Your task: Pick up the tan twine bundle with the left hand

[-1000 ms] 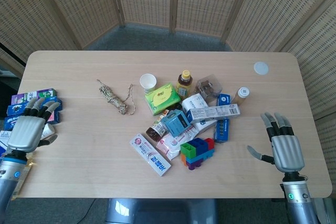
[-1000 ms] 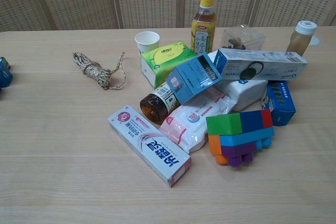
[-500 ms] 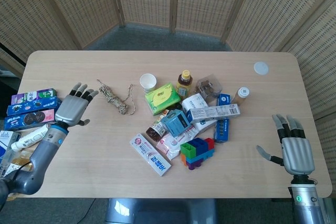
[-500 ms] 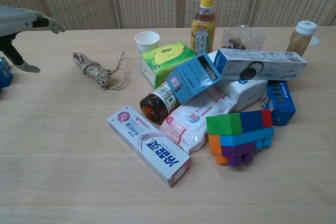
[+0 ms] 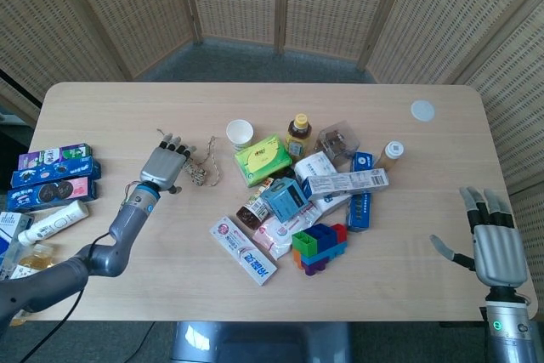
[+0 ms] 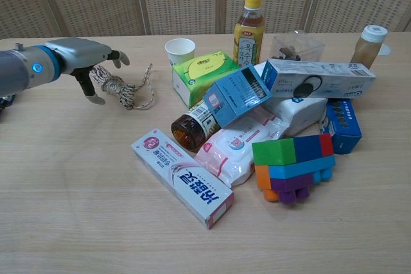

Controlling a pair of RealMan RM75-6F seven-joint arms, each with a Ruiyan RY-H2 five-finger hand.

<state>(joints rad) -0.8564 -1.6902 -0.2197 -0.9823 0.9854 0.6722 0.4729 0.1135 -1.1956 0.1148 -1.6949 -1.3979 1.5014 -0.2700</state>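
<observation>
Head view first: left hand (image 5: pixel 163 164) is hovering over the near end of the tan twine bundle (image 5: pixel 197 173), fingers apart and holding nothing, so the reach is underway and the grasp is not yet made. Right hand (image 5: pixel 495 248) is hovering spread at the far edge, well apart from the clutter. One twine bundle, one paper cup (image 5: pixel 240 133).

Chest view: the left hand (image 6: pixel 83 54) is arching above the twine bundle (image 6: pixel 119 88), thumb pointing down beside it. Next, I judge, fingers need lowering and closing around the coil. One juice bottle (image 6: pixel 248 22), one block stack (image 6: pixel 295 166).
</observation>
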